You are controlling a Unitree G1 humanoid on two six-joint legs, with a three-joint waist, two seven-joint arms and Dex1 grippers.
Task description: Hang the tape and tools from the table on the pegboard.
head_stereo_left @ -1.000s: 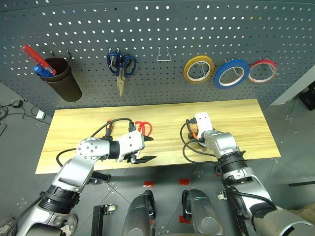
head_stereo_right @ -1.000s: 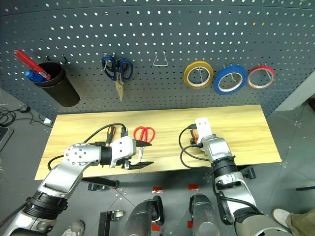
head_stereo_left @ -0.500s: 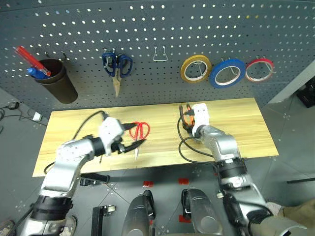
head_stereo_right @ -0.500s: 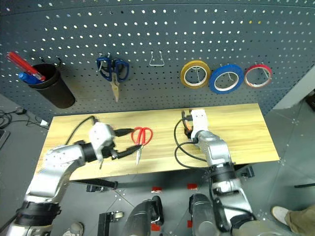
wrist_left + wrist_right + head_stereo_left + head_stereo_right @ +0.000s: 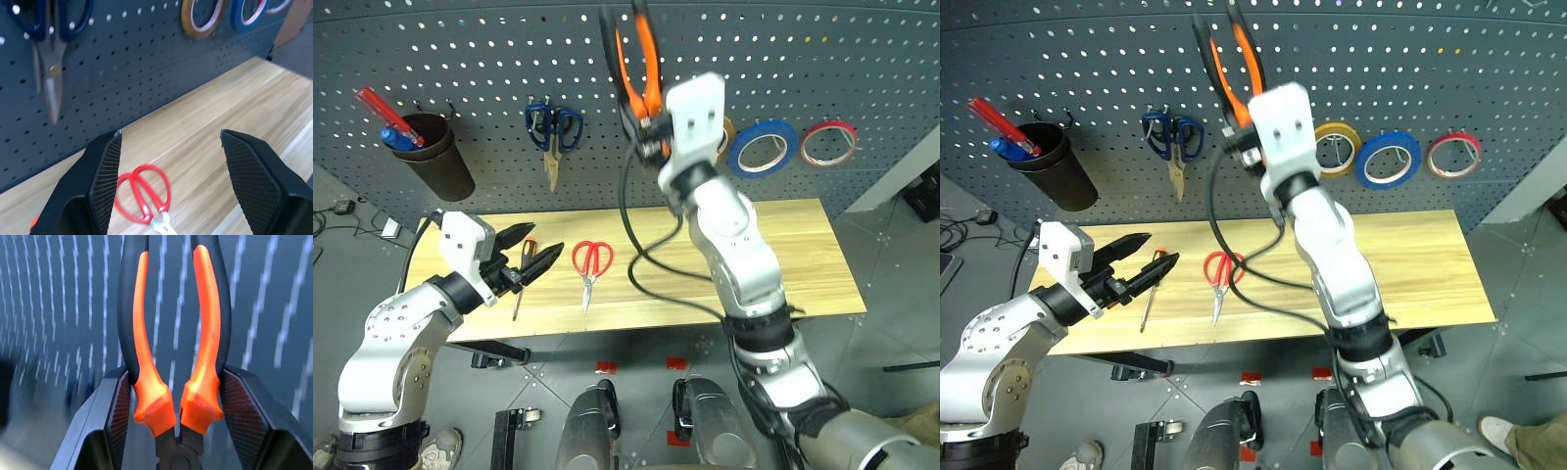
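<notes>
Right end effector (image 5: 651,132), closed on the pliers (image 5: 631,54) at 12 o'clock before the pegboard (image 5: 862,59), should slip one handle over the empty hook (image 5: 1252,117); left end effector (image 5: 533,257) open, empty.

Blue-handled scissors (image 5: 553,132) hang beside a dark cup (image 5: 438,157) of pens, with yellow (image 5: 1342,147) and red tape rings (image 5: 831,143) hooked further along.
</notes>
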